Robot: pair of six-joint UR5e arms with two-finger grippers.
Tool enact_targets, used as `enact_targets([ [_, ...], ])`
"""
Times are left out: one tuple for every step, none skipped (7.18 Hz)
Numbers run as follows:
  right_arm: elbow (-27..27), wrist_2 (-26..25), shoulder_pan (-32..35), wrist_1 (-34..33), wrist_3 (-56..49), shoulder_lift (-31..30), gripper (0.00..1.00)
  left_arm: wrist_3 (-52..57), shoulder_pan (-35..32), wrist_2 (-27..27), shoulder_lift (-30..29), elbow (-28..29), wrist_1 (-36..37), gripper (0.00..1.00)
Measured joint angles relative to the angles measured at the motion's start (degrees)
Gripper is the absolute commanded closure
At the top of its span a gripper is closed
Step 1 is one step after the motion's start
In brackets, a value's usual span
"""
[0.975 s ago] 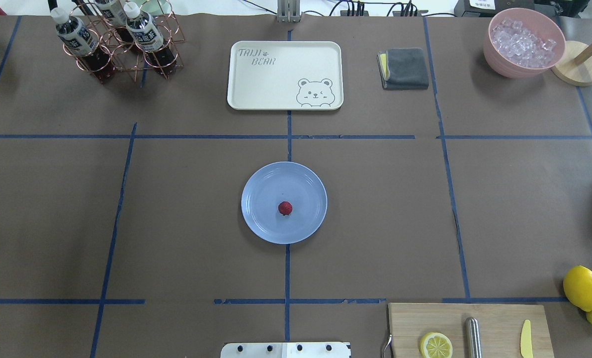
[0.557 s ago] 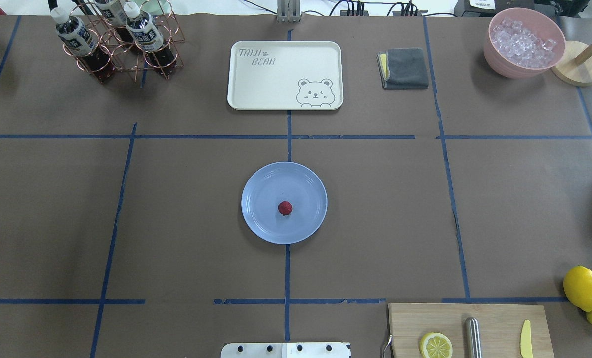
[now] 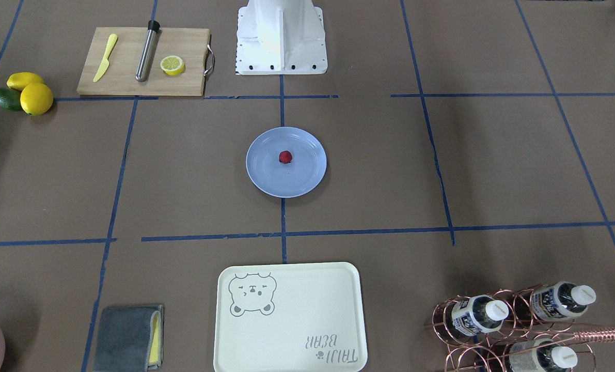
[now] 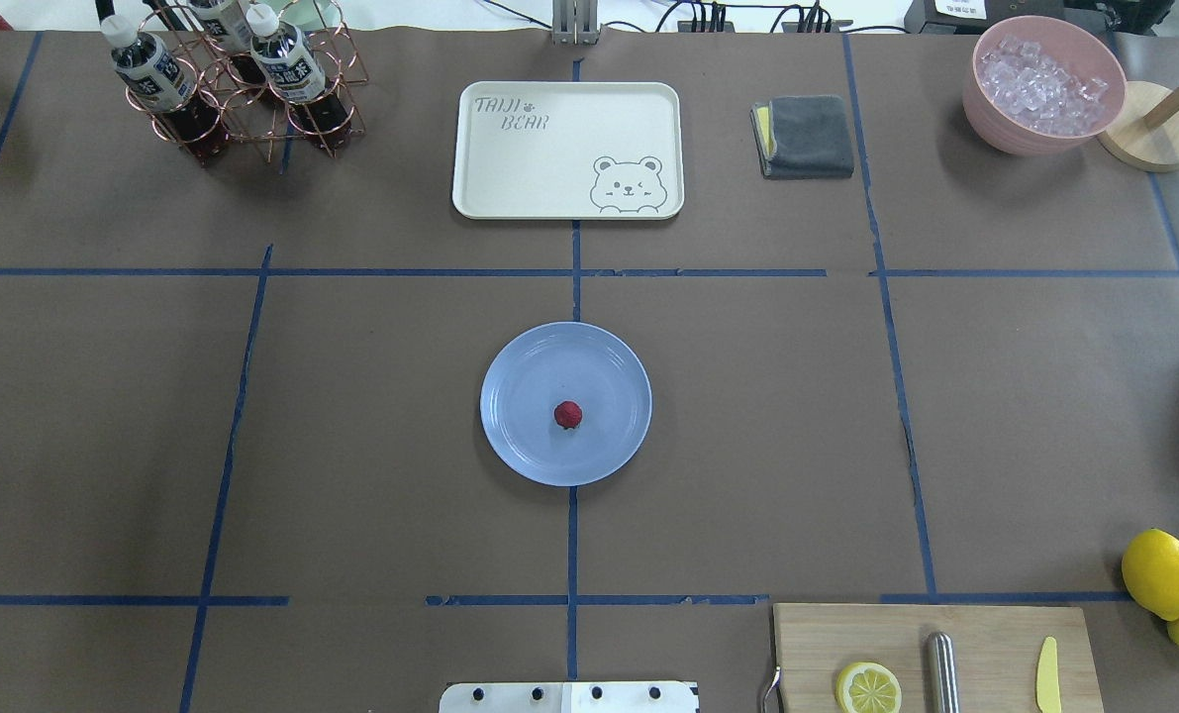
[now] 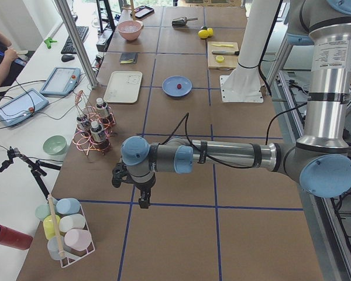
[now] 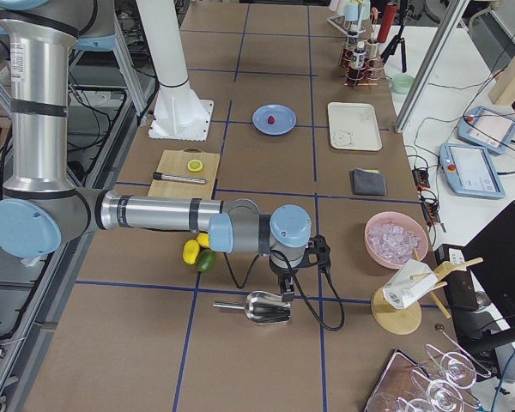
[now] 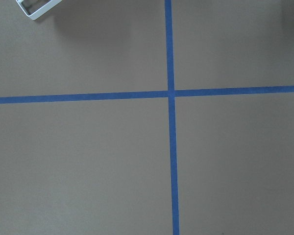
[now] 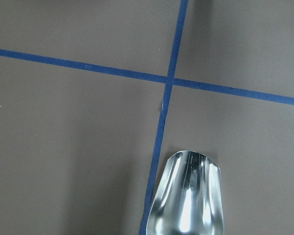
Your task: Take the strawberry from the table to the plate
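The small dark red strawberry (image 4: 567, 415) (image 3: 285, 156) lies near the middle of the pale blue plate (image 4: 518, 368) (image 3: 264, 175), which rests on the brown-paper table (image 4: 351, 396) over a blue tape line. Neither gripper is near it. The left gripper (image 5: 143, 202) hangs over the table's left end, far from the plate; I cannot tell whether it is open or shut. Over the right end, the right gripper (image 6: 287, 292) hovers just above a metal scoop (image 6: 263, 307) (image 8: 186, 196); its state I cannot tell either. Neither wrist view shows any fingers.
A cream bear tray (image 4: 567, 149) lies beyond the plate. A bottle rack (image 4: 238, 84) is at far left, a grey cloth (image 4: 805, 136) and a pink ice bowl (image 4: 1042, 84) at far right. A cutting board (image 4: 931, 659) and lemons (image 4: 1160, 572) sit near right.
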Motion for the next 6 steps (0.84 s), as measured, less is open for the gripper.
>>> enact_targets([
  [0.0, 0.0, 0.0, 0.0, 0.1, 0.0, 0.0, -0.4, 0.0, 0.0, 0.0, 0.0, 0.0, 0.0],
  [-0.1, 0.0, 0.0, 0.0, 0.1, 0.1, 0.0, -0.6, 0.0, 0.0, 0.0, -0.1, -0.1, 0.0],
  [-0.1, -0.1, 0.0, 0.0, 0.3, 0.2, 0.0, -0.6, 0.0, 0.0, 0.0, -0.1, -0.1, 0.0],
  [0.0, -0.1, 0.0, 0.0, 1.6, 0.3, 0.0, -0.6, 0.0, 0.0, 0.0, -0.2, -0.1, 0.0],
  [0.1, -0.1, 0.0, 0.1, 4.0, 0.6, 0.0, -0.6, 0.0, 0.0, 0.0, -0.2, -0.1, 0.0],
  [0.2, -0.1, 0.0, 0.1, 6.0, 0.8, 0.0, -0.6, 0.0, 0.0, 0.0, -0.2, -0.2, 0.0],
])
